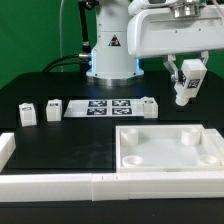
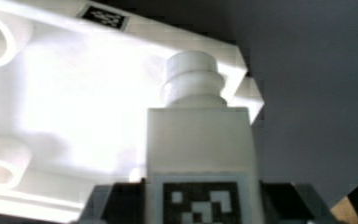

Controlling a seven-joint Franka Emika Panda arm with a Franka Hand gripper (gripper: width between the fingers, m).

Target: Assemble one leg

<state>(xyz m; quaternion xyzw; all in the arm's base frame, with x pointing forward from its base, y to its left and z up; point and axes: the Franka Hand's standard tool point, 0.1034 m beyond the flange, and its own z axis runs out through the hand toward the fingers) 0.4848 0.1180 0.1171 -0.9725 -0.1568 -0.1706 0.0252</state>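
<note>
The black surface [image 1: 60, 135] is carrying everything, its far side meeting a green backdrop. The white arm [image 1: 150, 30] is reaching in from behind the tray panel [image 1: 165, 148], its upper part running out of the frame. A long white rail [image 1: 60, 183] is lying in front of the tray panel. The panel is sitting flat; in the wrist view it is glaring so brightly that its details are washing out. The marker board [image 1: 105, 107] is lying behind the tray panel's far edge. The jaws are closing narrowly on the leg [image 1: 186, 85], holding it in the air above that far edge, though depth is hard to judge; in the wrist view they are barely showing beside the leg's tag. One loose block [image 1: 150, 107] is sitting just behind the tray panel, and a second block [image 1: 53, 108] and a third block [image 1: 27, 113] are resting well off toward the exterior view's left, their tags too small to read.
</note>
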